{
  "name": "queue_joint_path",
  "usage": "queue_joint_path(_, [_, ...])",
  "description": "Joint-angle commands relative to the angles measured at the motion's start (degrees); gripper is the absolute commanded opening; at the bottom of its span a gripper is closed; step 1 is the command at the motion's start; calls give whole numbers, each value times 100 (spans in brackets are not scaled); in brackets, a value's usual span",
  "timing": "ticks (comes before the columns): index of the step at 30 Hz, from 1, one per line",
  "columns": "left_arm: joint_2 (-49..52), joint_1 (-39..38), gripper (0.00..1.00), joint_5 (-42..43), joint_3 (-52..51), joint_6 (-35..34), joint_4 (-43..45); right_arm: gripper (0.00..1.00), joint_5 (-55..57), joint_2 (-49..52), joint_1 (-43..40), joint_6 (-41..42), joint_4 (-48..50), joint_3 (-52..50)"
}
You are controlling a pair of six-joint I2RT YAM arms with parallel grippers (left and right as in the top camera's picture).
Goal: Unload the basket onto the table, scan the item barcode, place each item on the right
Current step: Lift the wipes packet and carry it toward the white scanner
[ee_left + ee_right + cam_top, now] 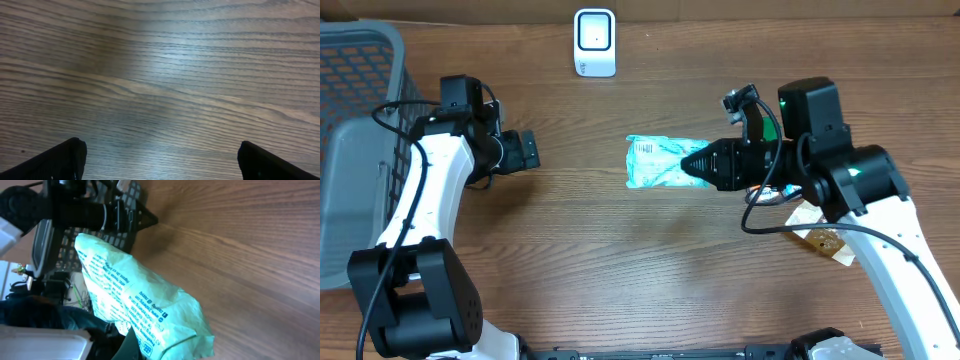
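Mint-green packet (655, 163), clamped at its 3 o'clock end by the right gripper (692, 165), bared blue lettering wrist-side; left gripper (160, 160) gaped open.

Wooden table (620, 270) fills nearly the whole overhead view: mid-brown, grain running left to right. Along its far edge we see a paler tan band (770, 8); we cannot tell whether it is wall or board. A grey slatted basket (350, 70) stands at the table's left edge. Light comes from above. In the left wrist view we record a soft pale sheen (175, 55) across the upper middle of the wood, with the upper left corner darker.
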Motion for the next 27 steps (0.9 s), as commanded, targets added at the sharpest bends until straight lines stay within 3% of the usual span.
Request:
queue_joint_path(1, [61,-4,99,-35,-42,81,-11,4,133,-107,4,44,-245,551])
queue_joint_path(8, [61,-9,100,-17,-42,39,85,4,1333,684,133,11,-1217,2129])
queue_joint_path(15, [61,-7,99,-17,-42,39,98,4,3515,2844,782,-348,-2293,5370])
queue_joint_path(22, [61,-7,100,-17,-42,39,98,4,6596,4118,1246,-1768,-352,5740])
queue_joint_path(27, [61,-7,100,-17,-42,39,101,4,6778,4883,1283,-4638,1036,5720])
